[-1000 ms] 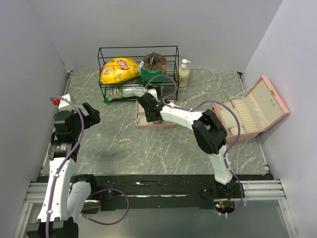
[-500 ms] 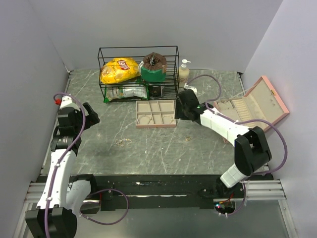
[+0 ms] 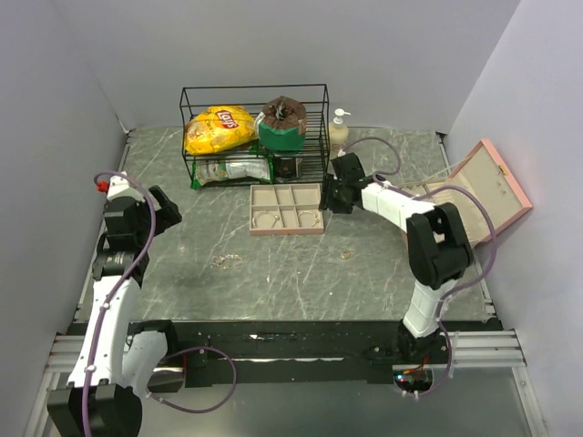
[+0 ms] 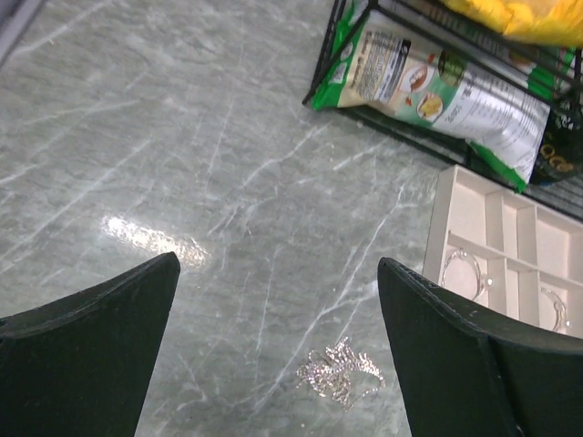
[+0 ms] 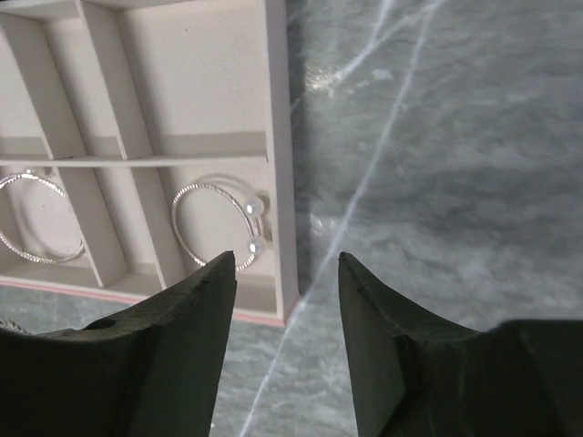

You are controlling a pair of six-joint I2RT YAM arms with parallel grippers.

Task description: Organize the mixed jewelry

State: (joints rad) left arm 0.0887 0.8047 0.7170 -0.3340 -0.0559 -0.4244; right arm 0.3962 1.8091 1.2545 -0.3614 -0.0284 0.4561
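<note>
Left gripper [image 4: 278, 273]: yours was spread wide with nothing in it, up over the table [image 4: 137, 118].
Right gripper [image 5: 284, 273]: its fingers were apart and empty, over the right edge of the tray [image 5: 278, 137].
In the tray: a silver hoop [image 5: 219, 223] lay in the box by that edge; a second hoop [image 5: 41, 218] lay in another box.
On the table: a silver tangle [image 4: 337, 373] lay loose near the tray.

Overhead view's bright and evenly lit, soft light, just one faint smudgy shadow on the tabletop [image 3: 196, 287] at left. Left wrist cam catches a white glare patch on the marble, and the left fingers [image 4: 82, 346] are near-black. Right wrist cam's sharp on the tray [image 5: 278, 137]; right fingers [image 5: 155, 355] dark, little detail.
</note>
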